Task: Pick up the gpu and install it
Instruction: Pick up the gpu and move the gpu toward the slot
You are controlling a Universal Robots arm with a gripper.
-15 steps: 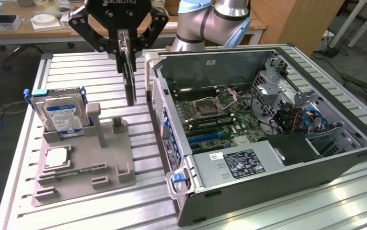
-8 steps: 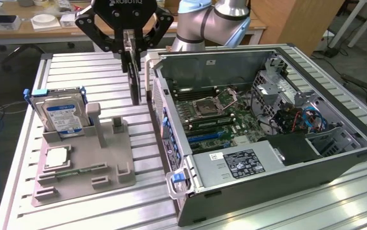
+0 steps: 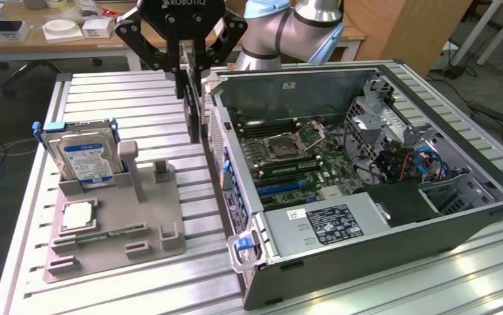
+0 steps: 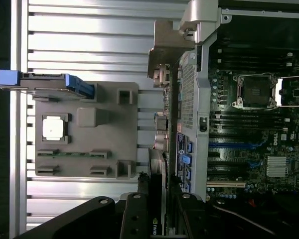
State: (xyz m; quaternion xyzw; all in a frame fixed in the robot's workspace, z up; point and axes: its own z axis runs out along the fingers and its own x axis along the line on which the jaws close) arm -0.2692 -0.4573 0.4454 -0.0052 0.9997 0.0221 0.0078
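Observation:
The gpu [image 3: 194,108] hangs on edge, a thin dark card, with my gripper [image 3: 184,65] shut on its upper part. It hovers above the slatted table, just outside the rear wall of the open computer case [image 3: 234,164], between that wall and the grey holder. In the wrist view I look down along the card [image 4: 158,174] between my black fingers [image 4: 134,216], and its silver end bracket [image 4: 165,52] shows at the far end beside the case's rear panel. My gripper [image 4: 159,219] stands over the gap next to the motherboard [image 4: 254,129].
A grey holder [image 3: 115,226] on the exterior view's left carries a blue-labelled hard drive [image 3: 83,157], a processor [image 3: 78,215] and a memory stick [image 3: 107,233]. Inside the case lie the power supply [image 3: 330,223], drive cage and cables [image 3: 418,161]. A desk stands behind.

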